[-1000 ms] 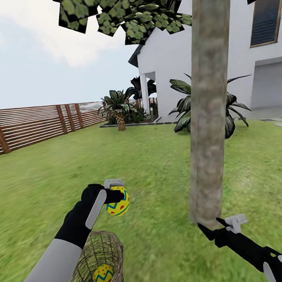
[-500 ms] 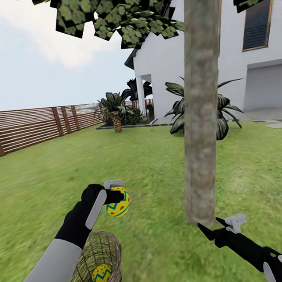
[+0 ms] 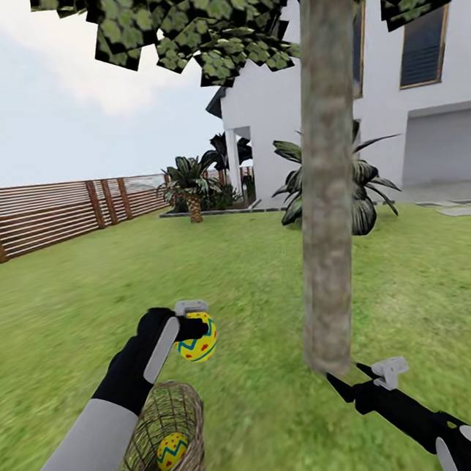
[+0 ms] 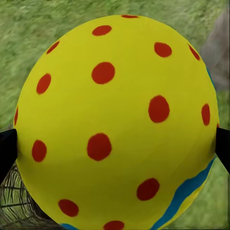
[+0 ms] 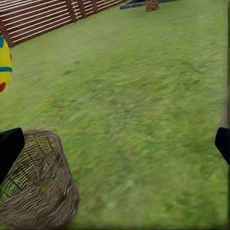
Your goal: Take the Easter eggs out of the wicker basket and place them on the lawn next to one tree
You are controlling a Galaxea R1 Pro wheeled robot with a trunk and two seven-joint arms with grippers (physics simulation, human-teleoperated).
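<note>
From the head camera I see the round brown open-weave wicker basket (image 3: 165,450) standing on the green grass lawn (image 3: 242,286) by my left arm. Inside it lies one yellow Easter egg with a blue zigzag band (image 3: 172,451), low against the near wall; whether anything else is in there I cannot tell.

My left gripper (image 3: 193,327) is raised just above and beyond the basket's rim, its jaws closed on a second yellow egg with red dots and blue bands (image 3: 198,341). In the left wrist camera this held egg (image 4: 115,124) sits between the black fingertips (image 4: 6,153), one end facing the lens, so its long axis runs along the fingers. I can read no writing on it.

My right gripper (image 3: 348,381) hangs low at the foot of the thick grey-brown mottled tree trunk (image 3: 324,180), jaws spread wide with nothing between them. The right wrist camera shows the basket (image 5: 38,187) on the grass and a brown slatted wooden fence (image 5: 43,17) beyond.
</note>
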